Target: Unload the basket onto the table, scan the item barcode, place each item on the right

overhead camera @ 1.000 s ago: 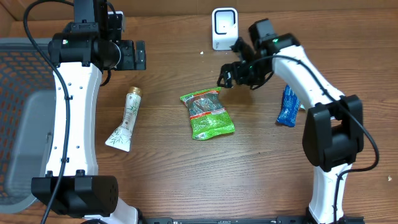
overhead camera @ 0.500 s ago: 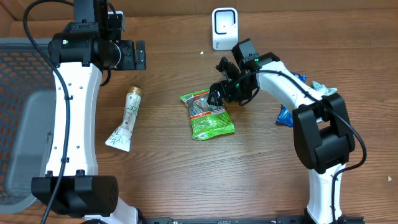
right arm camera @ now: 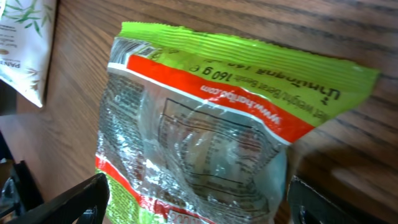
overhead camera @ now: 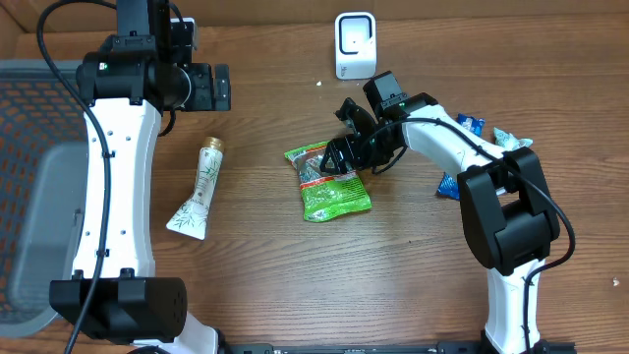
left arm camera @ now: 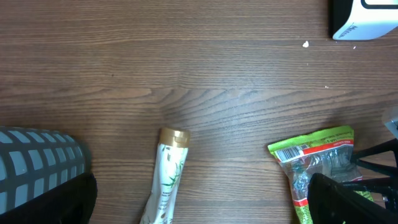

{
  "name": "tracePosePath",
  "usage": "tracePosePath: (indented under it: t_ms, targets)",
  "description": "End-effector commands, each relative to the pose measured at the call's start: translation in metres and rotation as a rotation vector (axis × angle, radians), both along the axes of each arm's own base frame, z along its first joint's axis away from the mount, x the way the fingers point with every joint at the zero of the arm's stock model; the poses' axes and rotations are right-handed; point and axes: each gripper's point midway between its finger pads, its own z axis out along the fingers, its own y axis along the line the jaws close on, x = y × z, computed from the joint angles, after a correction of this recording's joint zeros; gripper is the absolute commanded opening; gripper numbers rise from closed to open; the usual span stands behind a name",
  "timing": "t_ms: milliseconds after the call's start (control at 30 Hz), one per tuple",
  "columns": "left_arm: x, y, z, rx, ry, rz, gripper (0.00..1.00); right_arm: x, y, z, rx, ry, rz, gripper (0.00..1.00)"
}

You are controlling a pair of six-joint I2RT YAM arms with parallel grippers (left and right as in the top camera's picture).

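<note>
- Right gripper (overhead camera: 339, 143): jaws spread wide, one finger (right arm camera: 74, 199) on each side of the packet's upper part. Nothing is clamped. Contact with the film cannot be told.
- Green packet (right arm camera: 199, 137): the item to scan, directly under and between these fingers, flat on the table. It is a crinkled pouch with a clear window, an orange-red band, a green sealed edge and a barcode (left arm camera: 292, 152) near one top corner.
- Right arm: stretched in low from the right, wrist bent down over the packet.
- Scanner (overhead camera: 355, 44): a white, boxy plastic unit a little behind the gripper, apart from it.
- Blue wrappers (overhead camera: 449, 184): glossy, beside the arm, back toward its base.
- Tube (overhead camera: 200, 189): beyond the packet, well off the fingertips; cream with a leaf print, gold cap, flattened tail.
- Table (overhead camera: 265, 265): brown wood grain.
- Left gripper (overhead camera: 218, 88): held high, far across from the right one, jaws fully apart and holding nothing.
- Basket (overhead camera: 39, 177): grey mesh, at the far left edge; contents cannot be told.
</note>
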Motion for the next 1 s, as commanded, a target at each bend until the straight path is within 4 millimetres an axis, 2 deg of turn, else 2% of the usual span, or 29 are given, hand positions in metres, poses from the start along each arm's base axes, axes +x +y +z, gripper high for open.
tracePosePath:
  t_ms: [0, 233, 333, 500, 567, 700, 767, 967]
  targets:
    - [0.000, -0.004, 0.000, -0.015, 0.000, 0.005, 1.00, -0.003, 0.006, 0.002, 0.035, 0.008, 0.016, 0.93]
    - [0.000, -0.004, 0.000, -0.014, 0.000, 0.005, 1.00, -0.002, 0.006, -0.011, 0.049, 0.010, -0.033, 0.91]
    - [0.000, -0.004, 0.000, -0.014, 0.000, 0.005, 1.00, 0.002, 0.008, -0.018, 0.065, 0.021, -0.094, 0.82]
    - [0.000, -0.004, 0.000, -0.015, 0.000, 0.005, 1.00, 0.012, 0.001, -0.031, 0.024, 0.029, -0.214, 0.75]
    - [0.000, -0.004, 0.000, -0.014, 0.000, 0.005, 1.00, 0.015, 0.001, -0.031, 0.020, 0.029, -0.241, 0.67]
    - [0.000, -0.004, 0.000, -0.015, 0.000, 0.006, 1.00, 0.015, 0.002, -0.031, 0.022, 0.037, -0.251, 0.40]
    - [0.000, -0.004, 0.000, -0.015, 0.000, 0.006, 1.00, 0.015, 0.002, -0.031, 0.022, 0.037, -0.250, 0.29]
    - [0.000, -0.004, 0.000, -0.015, 0.000, 0.005, 1.00, 0.016, 0.000, -0.027, 0.038, 0.045, -0.253, 0.04]
